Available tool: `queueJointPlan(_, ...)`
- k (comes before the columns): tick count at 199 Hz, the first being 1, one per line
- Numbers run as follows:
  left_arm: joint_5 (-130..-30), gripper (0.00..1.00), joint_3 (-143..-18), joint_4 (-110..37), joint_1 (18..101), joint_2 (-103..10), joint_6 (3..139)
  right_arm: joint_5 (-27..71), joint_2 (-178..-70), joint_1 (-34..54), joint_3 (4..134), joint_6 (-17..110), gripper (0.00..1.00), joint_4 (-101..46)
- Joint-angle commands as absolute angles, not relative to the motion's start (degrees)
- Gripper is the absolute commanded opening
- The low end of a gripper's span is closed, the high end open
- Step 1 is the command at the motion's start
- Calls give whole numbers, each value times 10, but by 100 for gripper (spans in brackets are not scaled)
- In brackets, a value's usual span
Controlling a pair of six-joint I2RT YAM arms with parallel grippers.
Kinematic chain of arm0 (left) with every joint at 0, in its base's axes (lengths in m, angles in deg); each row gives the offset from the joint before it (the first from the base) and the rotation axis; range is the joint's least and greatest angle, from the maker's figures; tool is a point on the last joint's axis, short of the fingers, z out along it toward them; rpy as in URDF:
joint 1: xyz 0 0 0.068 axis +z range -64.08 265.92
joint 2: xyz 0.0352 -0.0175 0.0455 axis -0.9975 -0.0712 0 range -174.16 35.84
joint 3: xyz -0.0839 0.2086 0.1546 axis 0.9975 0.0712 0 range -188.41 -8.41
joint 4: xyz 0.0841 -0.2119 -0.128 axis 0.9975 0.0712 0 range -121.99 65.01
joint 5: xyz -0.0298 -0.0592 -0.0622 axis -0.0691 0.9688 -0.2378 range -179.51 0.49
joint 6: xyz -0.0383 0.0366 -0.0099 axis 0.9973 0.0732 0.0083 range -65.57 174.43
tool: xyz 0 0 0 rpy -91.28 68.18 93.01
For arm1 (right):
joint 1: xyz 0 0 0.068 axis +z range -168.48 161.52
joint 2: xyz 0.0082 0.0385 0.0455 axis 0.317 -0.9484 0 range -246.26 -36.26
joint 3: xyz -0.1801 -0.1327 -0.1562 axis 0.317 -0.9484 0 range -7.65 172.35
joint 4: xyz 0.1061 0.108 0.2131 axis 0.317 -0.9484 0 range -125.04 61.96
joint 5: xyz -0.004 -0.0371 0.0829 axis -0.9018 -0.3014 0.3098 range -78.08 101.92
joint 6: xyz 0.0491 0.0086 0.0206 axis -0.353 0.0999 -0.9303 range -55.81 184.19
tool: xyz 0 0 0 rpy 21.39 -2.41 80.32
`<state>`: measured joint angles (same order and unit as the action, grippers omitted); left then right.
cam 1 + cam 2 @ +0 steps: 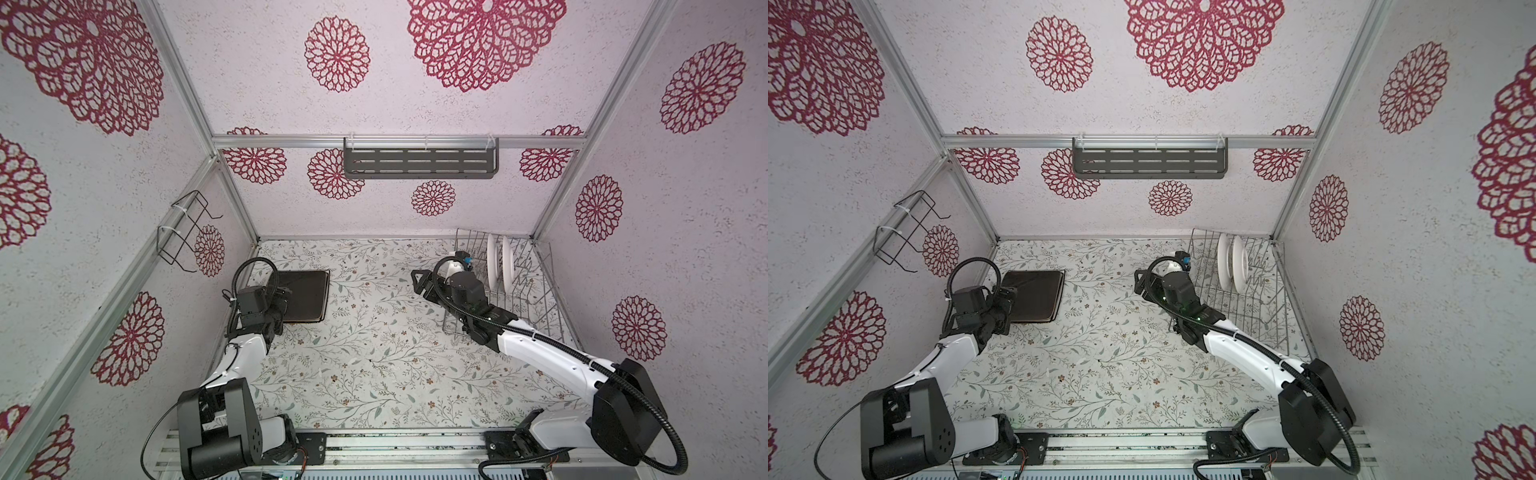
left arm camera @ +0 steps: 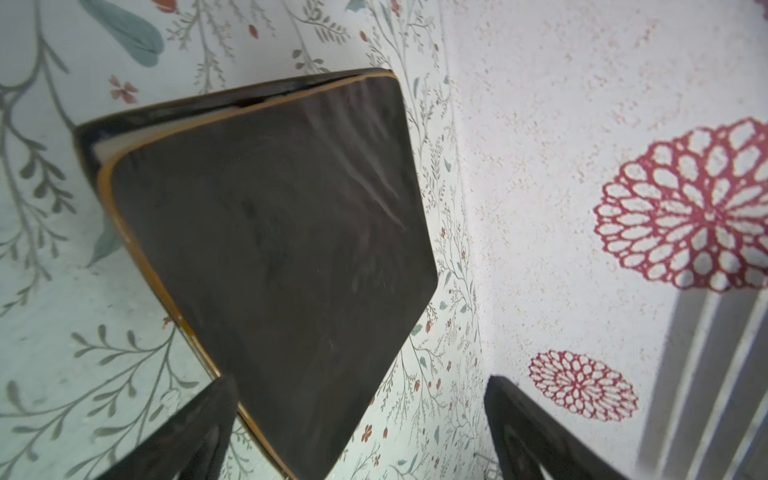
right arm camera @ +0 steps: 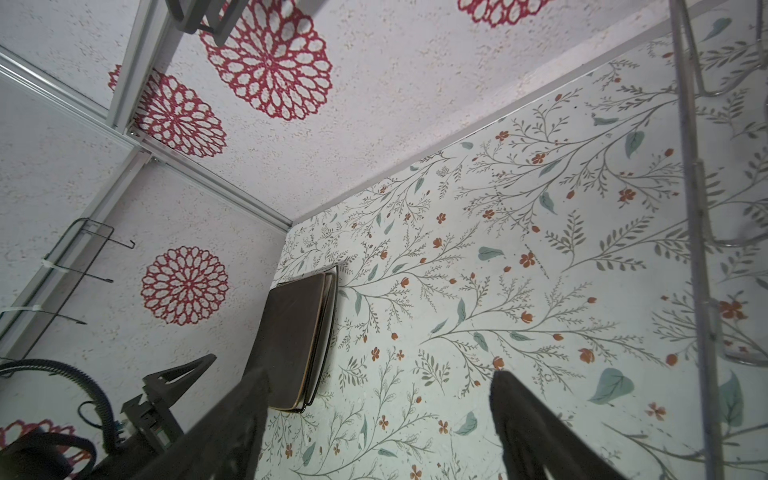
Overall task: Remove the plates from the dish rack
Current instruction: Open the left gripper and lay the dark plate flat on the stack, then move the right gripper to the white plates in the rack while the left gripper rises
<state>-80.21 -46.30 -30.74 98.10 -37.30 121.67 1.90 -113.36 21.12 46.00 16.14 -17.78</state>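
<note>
Both top views show two white plates (image 1: 500,262) upright in rack (image 1: 537,305); left claw (image 2: 361,380), right claw (image 3: 378,372) wide.

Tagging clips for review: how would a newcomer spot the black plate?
On the floral tabletop, look left, by the left gripper. The black plate lies flat atop a stack there: square and dark, unlike the round white plates upright in the dish rack.

You've got a black square plate (image 2: 270,249) with a thin amber edge line on a pale bench (image 1: 374,353) printed with grey-green sprigs and rust-red flowers, two white round plates (image 1: 508,266) in the silver dish rack (image 1: 536,299), and off-white walls (image 1: 249,83) stamped with lacy crimson medallions.
</note>
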Motion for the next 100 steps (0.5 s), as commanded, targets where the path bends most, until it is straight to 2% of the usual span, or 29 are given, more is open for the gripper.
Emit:
queueJointPlan(1,-798,97,-486,-313,964,-347,1148,-31,-1107,214,486,194,86,-225)
queueJointPlan(45,-766,97,-483,-340,939,-338,1140,-124,-1114,214,548,265,87,-337)
queueJointPlan(100,-773,97,-488,-344,886,-350,1145,-343,-1152,204,662,343,92,-537)
